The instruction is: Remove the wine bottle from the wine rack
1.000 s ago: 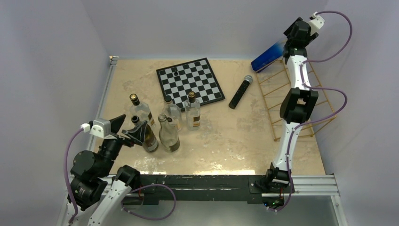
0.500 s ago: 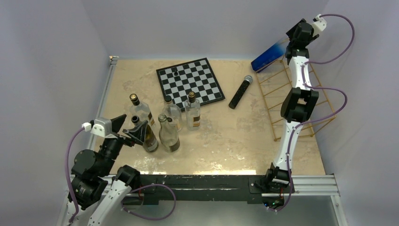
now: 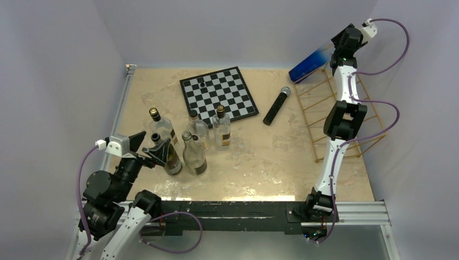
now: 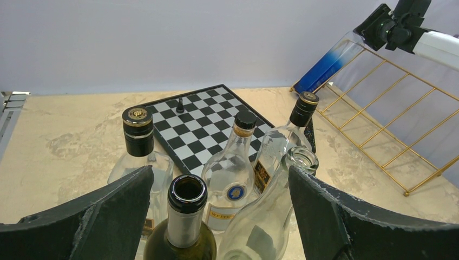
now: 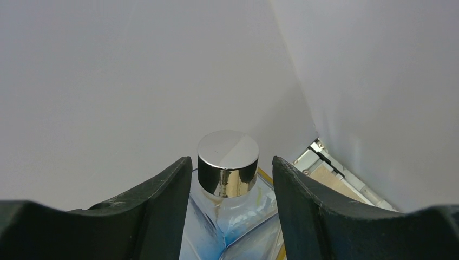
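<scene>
The bottle (image 3: 309,63), slanted on the rack (image 4: 354,85) at 2 o'clock, had the right hand (image 5: 231,168) closing around its top; the left hand (image 4: 220,173) was held wide.

A table (image 3: 260,162) with a mottled beige, stone-look top sits boxed in by plain pale lavender-grey walls (image 3: 233,27) at the back and on both sides, under soft, even light that casts only faint shadows, with a silver aluminium rail (image 3: 362,212) running along its near edge.
</scene>
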You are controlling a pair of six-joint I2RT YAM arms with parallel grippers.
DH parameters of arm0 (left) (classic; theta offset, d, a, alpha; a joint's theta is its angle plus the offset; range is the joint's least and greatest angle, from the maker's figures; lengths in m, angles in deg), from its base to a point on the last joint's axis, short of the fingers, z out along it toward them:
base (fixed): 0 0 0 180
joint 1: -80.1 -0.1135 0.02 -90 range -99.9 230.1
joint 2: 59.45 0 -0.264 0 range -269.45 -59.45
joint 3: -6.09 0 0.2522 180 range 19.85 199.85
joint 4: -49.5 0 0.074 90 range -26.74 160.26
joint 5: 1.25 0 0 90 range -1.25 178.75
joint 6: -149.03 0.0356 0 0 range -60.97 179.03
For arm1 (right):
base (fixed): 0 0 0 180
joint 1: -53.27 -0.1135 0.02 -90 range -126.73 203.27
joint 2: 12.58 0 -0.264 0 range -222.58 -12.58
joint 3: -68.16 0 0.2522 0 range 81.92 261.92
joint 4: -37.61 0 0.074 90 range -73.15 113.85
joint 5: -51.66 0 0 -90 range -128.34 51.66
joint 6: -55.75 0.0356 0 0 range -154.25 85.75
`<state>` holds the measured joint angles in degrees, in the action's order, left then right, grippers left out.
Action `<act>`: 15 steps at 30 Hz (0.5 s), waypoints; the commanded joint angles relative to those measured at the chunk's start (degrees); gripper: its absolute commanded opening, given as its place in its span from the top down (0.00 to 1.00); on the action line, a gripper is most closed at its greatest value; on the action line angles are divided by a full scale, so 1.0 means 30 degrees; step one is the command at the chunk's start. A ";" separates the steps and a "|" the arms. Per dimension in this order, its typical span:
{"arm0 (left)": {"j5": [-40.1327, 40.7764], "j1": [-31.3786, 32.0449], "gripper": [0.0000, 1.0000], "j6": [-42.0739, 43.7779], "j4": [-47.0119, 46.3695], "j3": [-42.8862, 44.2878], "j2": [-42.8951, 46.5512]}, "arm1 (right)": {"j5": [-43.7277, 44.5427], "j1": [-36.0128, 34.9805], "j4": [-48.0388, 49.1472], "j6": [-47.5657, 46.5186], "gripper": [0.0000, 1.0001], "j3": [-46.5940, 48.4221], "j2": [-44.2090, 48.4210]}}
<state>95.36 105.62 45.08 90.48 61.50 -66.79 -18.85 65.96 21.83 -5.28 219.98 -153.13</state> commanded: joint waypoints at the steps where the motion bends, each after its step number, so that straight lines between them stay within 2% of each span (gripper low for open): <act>1: -0.0124 -0.0010 0.02 0.0023 -0.0783 -0.0021 -0.0280 | -0.0397 0.0103 0.0586 0.0494 0.42 0.1041 -0.0432; 6: -0.0117 -0.0010 0.02 0.0023 -0.0754 0.0011 -0.0410 | -0.1022 0.0164 0.1661 -0.0113 0.54 0.0955 -0.0539; 9: -0.0085 -0.0010 0.02 0.0050 -0.0763 0.0006 -0.0400 | -0.1394 0.0251 0.2131 -0.0314 0.68 0.0825 -0.0344; 15: -0.0045 -0.0010 0.02 0.0052 -0.0754 0.0004 -0.0364 | -0.1746 0.0275 0.4318 -0.1233 0.96 -0.1484 0.1419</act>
<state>95.39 105.62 45.08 90.46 61.48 -67.22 -22.09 66.48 28.06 -6.39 218.21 -153.77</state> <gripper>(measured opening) 0.979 0.405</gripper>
